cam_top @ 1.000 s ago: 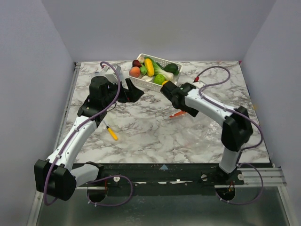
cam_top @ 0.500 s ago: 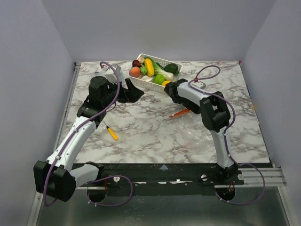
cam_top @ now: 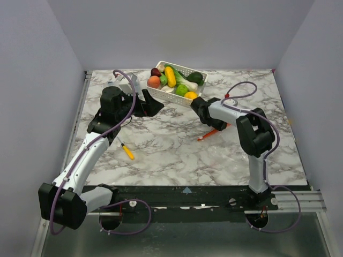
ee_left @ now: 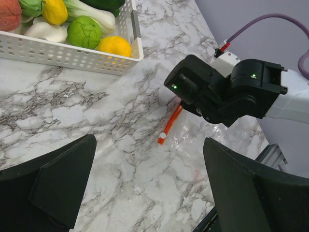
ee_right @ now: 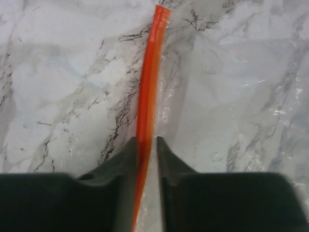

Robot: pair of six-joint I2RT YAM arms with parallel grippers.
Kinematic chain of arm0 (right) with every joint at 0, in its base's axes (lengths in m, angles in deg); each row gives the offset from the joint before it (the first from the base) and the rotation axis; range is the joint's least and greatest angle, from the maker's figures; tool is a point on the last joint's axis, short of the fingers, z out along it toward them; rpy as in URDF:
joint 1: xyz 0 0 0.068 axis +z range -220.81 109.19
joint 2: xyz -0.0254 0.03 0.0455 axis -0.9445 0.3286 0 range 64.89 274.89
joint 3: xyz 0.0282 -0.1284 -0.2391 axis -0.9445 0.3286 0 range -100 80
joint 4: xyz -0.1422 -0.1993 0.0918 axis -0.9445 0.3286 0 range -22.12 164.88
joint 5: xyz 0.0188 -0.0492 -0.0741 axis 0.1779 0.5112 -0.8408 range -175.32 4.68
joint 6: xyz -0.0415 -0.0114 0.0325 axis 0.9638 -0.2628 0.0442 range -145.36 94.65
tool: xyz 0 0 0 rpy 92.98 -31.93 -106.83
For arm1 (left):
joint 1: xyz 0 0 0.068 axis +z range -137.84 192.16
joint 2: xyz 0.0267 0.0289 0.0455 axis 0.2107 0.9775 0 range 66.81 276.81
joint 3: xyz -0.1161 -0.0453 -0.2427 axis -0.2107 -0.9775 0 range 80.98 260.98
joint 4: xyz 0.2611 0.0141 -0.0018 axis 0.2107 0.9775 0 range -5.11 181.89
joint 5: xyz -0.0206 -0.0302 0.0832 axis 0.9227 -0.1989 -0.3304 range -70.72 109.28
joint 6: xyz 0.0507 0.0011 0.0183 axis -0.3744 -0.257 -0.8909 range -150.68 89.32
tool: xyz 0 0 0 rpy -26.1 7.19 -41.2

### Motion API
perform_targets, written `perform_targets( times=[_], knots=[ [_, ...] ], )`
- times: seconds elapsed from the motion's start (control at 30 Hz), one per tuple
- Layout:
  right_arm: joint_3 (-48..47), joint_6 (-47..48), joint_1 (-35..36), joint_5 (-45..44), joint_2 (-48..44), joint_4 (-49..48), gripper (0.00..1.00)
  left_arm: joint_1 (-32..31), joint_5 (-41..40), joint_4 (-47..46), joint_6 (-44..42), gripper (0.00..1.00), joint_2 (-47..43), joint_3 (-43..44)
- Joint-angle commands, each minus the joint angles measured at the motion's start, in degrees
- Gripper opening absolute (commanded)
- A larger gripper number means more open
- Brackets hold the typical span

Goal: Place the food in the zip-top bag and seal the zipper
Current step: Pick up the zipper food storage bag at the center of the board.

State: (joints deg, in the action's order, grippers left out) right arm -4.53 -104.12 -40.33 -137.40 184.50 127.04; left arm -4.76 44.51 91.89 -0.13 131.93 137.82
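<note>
The zip-top bag (ee_right: 231, 96) lies flat and clear on the marble, right of centre. Its red-orange zipper (ee_right: 149, 72) runs up between my right gripper's (ee_right: 147, 142) two black fingers, which have closed narrowly around the strip and the bag's edge. From above, the right gripper (cam_top: 213, 127) sits on the far end of the zipper (cam_top: 214, 131). In the left wrist view the zipper (ee_left: 170, 126) ends free near the middle. The food (cam_top: 174, 80) fills the white basket. My left gripper (ee_left: 159, 193) hangs wide open, holding nothing, near the basket's left corner.
The white slotted basket (cam_top: 161, 96) stands at the back centre, and its rim (ee_left: 72, 55) shows in the left wrist view. A small yellow-handled tool (cam_top: 127, 151) lies on the marble to the left, beside the left arm.
My right gripper has gone from wide open to closed around the zipper, and the right arm has folded in toward the bag. The left arm has not moved.
</note>
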Motion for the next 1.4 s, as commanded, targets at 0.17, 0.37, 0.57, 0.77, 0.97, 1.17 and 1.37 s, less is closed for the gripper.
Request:
perform_targets(
  times=[0.17, 0.37, 0.57, 0.77, 0.97, 1.17, 1.37],
  knots=[
    [7.6, 8.3, 0.3, 2.0, -12.1, -10.5, 0.01, 0.3, 2.4, -0.6, 0.3, 0.94, 0.6, 1.9],
    [19.1, 31.1, 0.2, 9.6, -24.2, -31.1, 0.00, 0.3, 3.9, -1.2, -0.5, 0.94, 1.8, 2.1],
    [27.4, 51.4, 0.2, 21.2, -31.0, -53.4, 0.00, 0.3, 7.4, -1.6, -1.9, 0.94, 4.9, 3.3],
    [26.6, 56.3, -0.1, 21.8, -30.7, -54.9, 0.00, -0.8, 13.0, -6.0, -6.4, 0.94, 7.2, 0.3],
    [21.5, 51.1, -4.3, 26.4, -30.1, -44.4, 0.00, -5.3, 9.2, -0.1, -3.4, 0.85, 10.3, 0.8],
    [28.8, 47.2, -4.3, 34.7, -35.0, -48.1, 0.00, -9.9, 3.8, -10.1, 9.5, 0.85, 12.3, -4.1],
    [32.8, 45.2, -4.3, 40.3, -42.5, -45.6, 0.00, -17.0, 5.1, -27.1, 22.5, 0.83, 18.7, -5.5]
  ],
)
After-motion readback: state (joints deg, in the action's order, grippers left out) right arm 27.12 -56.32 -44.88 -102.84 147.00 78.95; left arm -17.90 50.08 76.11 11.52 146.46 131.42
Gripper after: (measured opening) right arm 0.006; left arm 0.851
